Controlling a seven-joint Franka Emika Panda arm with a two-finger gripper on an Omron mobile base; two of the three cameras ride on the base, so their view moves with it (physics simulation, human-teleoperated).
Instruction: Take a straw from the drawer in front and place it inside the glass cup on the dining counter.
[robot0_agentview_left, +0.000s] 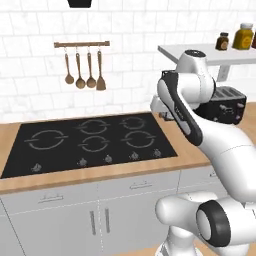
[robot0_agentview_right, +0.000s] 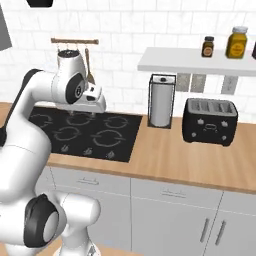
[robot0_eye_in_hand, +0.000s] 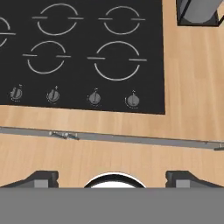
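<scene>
With my hand (robot0_eye_in_hand: 112, 177) spread wide, holding nothing, high over the floor in front of the hob, and the drawer (robot0_agentview_left: 139, 185) below the tabletop (robot0_agentview_right: 180, 155) shut, I may miss its slim handle (robot0_agentview_left: 141, 185); straw unseen, presumably inside.

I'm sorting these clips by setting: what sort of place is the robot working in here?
A home kitchen, rendered. A black hob is set into a wood worktop, wooden utensils hang on the white tiled wall, and a black toaster stands beside a paper towel roll.
</scene>
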